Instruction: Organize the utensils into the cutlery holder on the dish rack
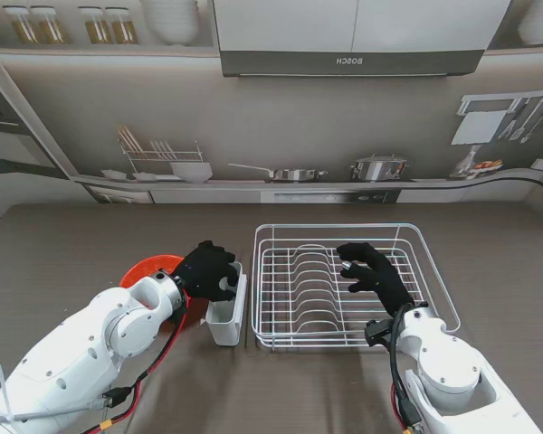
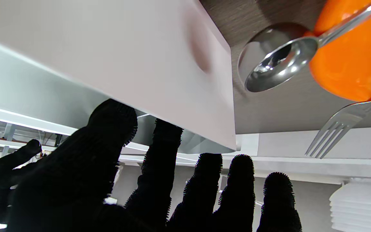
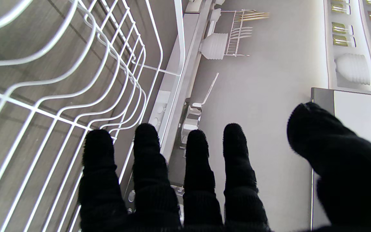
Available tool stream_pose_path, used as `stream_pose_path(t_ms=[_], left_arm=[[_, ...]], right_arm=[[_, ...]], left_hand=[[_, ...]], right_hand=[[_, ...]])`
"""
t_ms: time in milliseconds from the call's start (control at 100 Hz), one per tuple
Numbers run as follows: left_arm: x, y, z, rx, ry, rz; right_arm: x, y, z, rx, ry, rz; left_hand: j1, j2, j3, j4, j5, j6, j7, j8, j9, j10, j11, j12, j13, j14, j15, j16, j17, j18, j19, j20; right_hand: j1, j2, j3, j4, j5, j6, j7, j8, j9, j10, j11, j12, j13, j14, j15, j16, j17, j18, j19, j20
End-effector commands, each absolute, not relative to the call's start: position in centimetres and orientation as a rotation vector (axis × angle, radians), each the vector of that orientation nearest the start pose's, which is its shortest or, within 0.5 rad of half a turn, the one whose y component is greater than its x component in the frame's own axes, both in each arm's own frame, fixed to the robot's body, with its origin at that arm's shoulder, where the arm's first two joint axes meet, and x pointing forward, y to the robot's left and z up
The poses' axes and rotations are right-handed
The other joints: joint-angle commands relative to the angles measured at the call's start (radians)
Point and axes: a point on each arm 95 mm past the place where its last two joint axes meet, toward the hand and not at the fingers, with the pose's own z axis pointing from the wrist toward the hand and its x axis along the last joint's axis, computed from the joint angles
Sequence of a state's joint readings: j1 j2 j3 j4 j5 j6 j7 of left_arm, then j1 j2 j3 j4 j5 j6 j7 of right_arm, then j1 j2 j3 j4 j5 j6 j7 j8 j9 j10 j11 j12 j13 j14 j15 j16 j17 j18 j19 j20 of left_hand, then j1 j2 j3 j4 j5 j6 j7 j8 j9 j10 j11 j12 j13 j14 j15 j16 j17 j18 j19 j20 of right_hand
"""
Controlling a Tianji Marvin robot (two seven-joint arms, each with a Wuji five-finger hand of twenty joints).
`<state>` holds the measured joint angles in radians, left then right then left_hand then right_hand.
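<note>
A kitchen: range hood, pots on counter.

Arms: glossy white, rounded shells.
Left hand: black, fuzzy knit glove.
Right hand: same black glove.
Cables: red and black, near left elbow.

left robot hand seemingly empty, right robot hand spread

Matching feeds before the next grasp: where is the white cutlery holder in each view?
Stand view: cutlery holder on the rack's left side, left hand at it.
Left wrist: the big white wall beyond the fingers.
Right wrist: not in it.
Shared landmark: the rack's white wire, also in the right wrist.
</note>
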<state>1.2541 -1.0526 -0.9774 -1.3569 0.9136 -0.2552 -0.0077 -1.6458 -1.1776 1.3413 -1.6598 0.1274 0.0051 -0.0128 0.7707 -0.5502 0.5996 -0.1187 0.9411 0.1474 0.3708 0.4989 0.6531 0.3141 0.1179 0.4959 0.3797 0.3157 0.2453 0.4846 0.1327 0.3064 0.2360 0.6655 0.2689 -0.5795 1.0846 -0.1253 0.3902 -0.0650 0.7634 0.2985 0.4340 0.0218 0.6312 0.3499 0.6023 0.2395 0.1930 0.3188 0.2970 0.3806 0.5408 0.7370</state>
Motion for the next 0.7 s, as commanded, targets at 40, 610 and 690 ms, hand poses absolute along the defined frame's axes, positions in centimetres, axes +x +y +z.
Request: stream_pose_path(t_ms=[40,610,690], left_arm=[[45.1,-2.8,-33.5,-1.036,1.853,-1.555],[44.9,-3.2,-35.0,-1.057,1.862,-1.533],[44.9,-3.2,-35.1,-1.055,1.853,-1.535]], right_arm=[[39.2,-1.0,-31.8,-2.237,-0.544,-2.115],[39.1,-0.9,-31.9,-2.239,-0.536,-2.102],[39.1,-0.9,-31.9,-2.239,-0.536,-2.100]], left_hand=[[0.054,-0.046,-0.002,-0.024,0.024,-0.016,0.027,0.012,0.033,-0.023,0.059,0.017,-0.001,-0.010,0.020,0.020,-0.007,-0.018,0.022,-0.007],[0.183,-0.073,-0.007,-0.027,0.098,-0.096,0.344,-0.099,0.107,-0.046,0.100,0.067,0.054,-0.007,0.088,0.062,-0.069,-0.036,0.302,-0.038],[0.187,-0.073,0.007,-0.029,0.113,-0.101,0.385,-0.109,0.122,-0.049,0.115,0.084,0.064,-0.001,0.110,0.075,-0.075,-0.041,0.361,-0.057]], right_hand=[[-0.016,0.016,-0.013,0.016,-0.005,-0.009,0.004,-0.019,0.002,-0.008,0.002,-0.003,0.013,-0.019,-0.003,-0.006,-0.003,-0.009,-0.013,0.019],[-0.015,0.017,-0.013,0.016,-0.004,-0.007,0.004,-0.019,0.007,-0.004,0.001,-0.003,0.014,-0.018,-0.004,-0.005,-0.002,-0.010,-0.013,0.019],[-0.016,0.018,-0.013,0.016,-0.004,-0.006,0.003,-0.019,0.008,-0.005,0.001,-0.003,0.015,-0.018,-0.004,-0.005,-0.003,-0.009,-0.013,0.019]])
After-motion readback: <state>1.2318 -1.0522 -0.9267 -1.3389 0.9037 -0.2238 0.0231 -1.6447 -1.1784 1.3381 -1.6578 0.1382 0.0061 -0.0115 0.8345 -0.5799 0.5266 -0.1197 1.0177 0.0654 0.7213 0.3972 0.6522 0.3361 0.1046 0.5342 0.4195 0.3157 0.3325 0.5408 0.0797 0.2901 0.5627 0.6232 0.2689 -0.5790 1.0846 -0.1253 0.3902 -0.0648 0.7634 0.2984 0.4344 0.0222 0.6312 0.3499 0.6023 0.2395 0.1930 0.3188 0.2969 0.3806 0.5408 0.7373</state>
